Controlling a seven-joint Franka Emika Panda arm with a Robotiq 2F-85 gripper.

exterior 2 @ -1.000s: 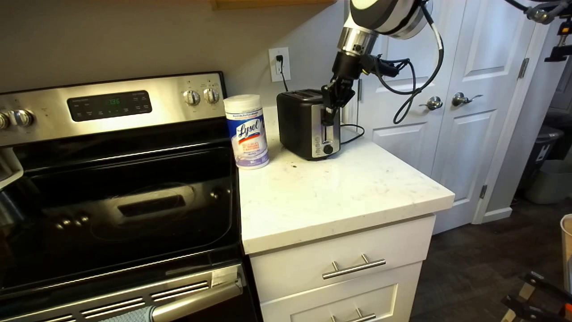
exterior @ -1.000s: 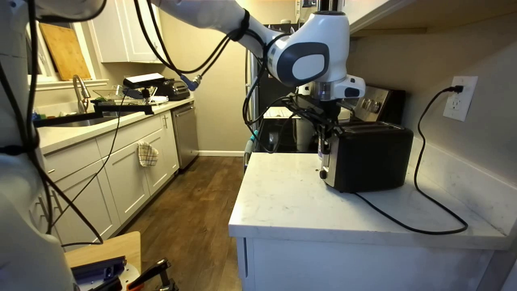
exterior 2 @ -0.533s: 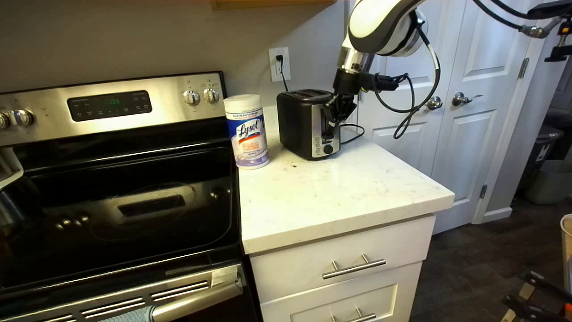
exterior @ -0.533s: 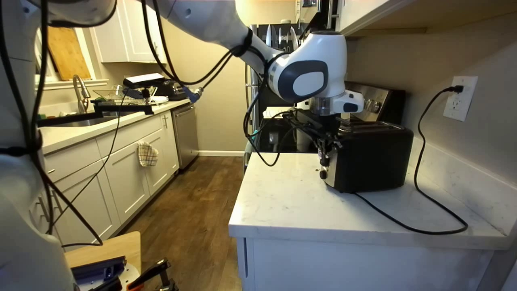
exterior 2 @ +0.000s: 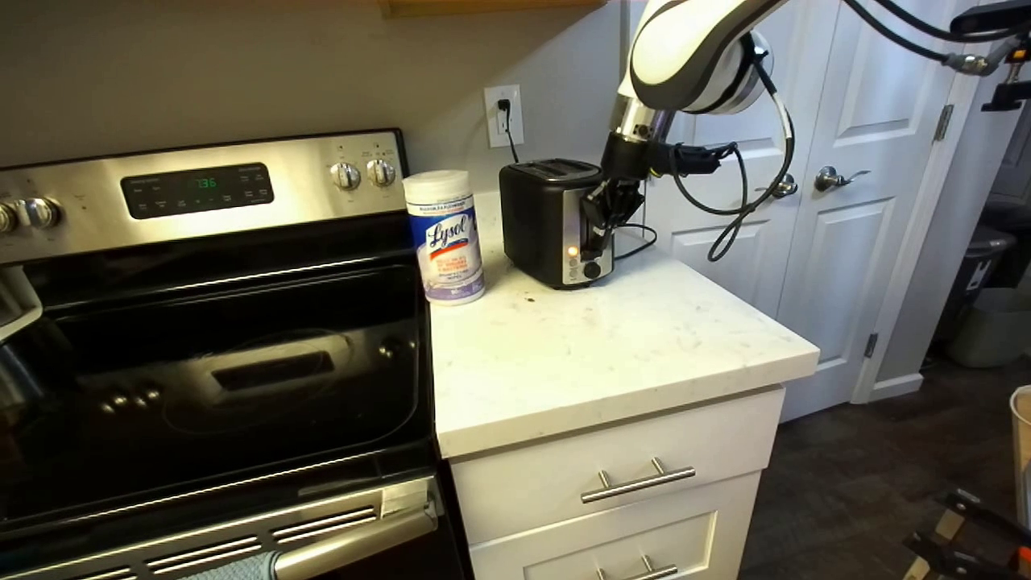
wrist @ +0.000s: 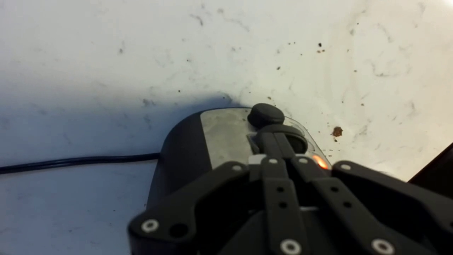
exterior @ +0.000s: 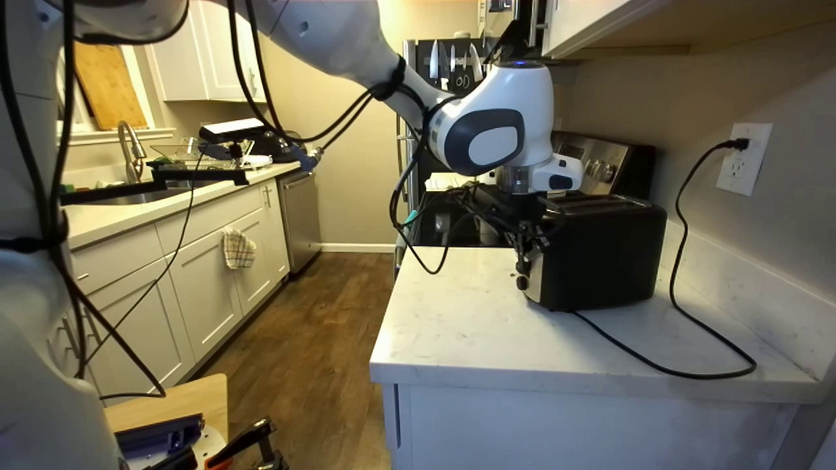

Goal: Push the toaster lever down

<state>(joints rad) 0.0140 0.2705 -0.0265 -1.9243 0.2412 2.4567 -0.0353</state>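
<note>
The black toaster point(exterior 2: 536, 225) with a silver front panel stands upright on the counter; it also shows in an exterior view point(exterior: 601, 254) and the wrist view point(wrist: 184, 152). Its dark lever point(wrist: 299, 141) is low on the front, just above the round black knob point(wrist: 265, 115). My gripper point(wrist: 277, 141) is shut, with its fingertips together on top of the lever and nothing between them. In both exterior views the gripper point(exterior: 524, 261) is against the toaster's front, low near the knob point(exterior 2: 592, 269). An orange light point(exterior 2: 573, 251) glows on the panel. The fingers hide part of the lever.
A Lysol wipes canister point(exterior 2: 449, 242) stands beside the toaster, next to the black stove point(exterior 2: 242, 362). The toaster's cord point(exterior: 686, 375) loops over the counter point(exterior: 450, 320) to a wall outlet point(exterior: 744, 160). An upper cabinet point(exterior: 627, 39) overhangs the counter.
My gripper has moved down along the toaster's front, and the lever has gone down with it. The orange light, dark before, is now lit. The toaster has stayed in nearly the same place.
</note>
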